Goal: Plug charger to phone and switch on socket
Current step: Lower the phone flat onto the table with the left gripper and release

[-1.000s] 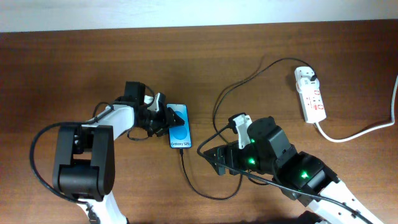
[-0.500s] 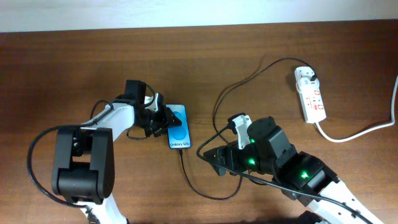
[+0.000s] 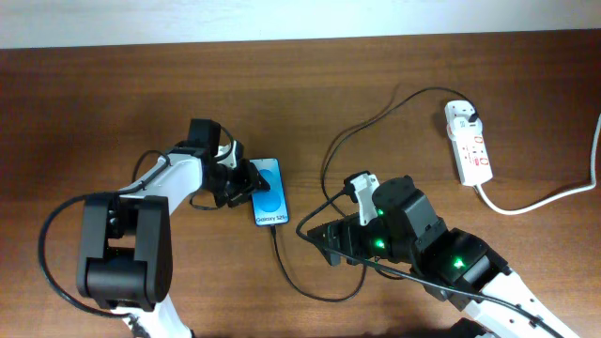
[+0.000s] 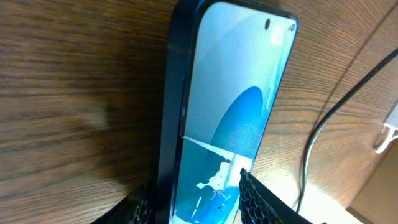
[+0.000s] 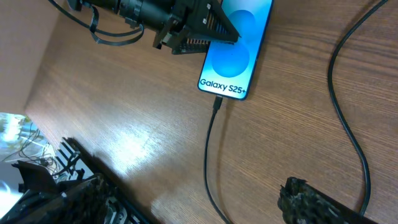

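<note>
The phone [image 3: 272, 205] lies flat on the table with its blue screen up; it also shows in the left wrist view [image 4: 236, 112] and in the right wrist view [image 5: 233, 56]. My left gripper [image 3: 246, 178] is part open at the phone's left edge. The charger cable [image 3: 278, 249] runs from the phone's bottom edge, where its connector tip [image 5: 217, 102] sits, loops right and ends in a black plug [image 3: 460, 113] in the white socket strip [image 3: 474, 150]. My right gripper [image 3: 319, 235] is open above the cable [image 5: 207, 162], holding nothing.
The socket strip's thick white cord [image 3: 535, 202] runs off the right edge. My right arm's body [image 3: 441, 253] covers the lower right of the table. The table's far edge meets a pale wall at the top.
The left arm has shifted very slightly. The phone has turned slightly, its top to the left; the cable and the right gripper have stayed where they were.
</note>
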`<action>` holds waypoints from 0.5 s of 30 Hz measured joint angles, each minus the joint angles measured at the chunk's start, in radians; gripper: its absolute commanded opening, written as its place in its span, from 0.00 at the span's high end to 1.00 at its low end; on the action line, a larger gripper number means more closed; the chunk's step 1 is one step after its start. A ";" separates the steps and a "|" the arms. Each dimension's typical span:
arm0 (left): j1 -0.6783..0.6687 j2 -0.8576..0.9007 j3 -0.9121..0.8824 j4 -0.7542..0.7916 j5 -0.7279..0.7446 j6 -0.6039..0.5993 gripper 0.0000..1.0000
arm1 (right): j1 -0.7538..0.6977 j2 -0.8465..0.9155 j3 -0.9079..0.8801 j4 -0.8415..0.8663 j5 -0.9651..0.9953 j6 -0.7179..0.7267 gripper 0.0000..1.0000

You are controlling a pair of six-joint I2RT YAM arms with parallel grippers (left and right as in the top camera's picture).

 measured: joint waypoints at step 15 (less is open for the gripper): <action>0.000 -0.016 0.021 -0.069 -0.101 0.000 0.50 | 0.000 0.000 0.000 -0.009 0.000 -0.005 0.09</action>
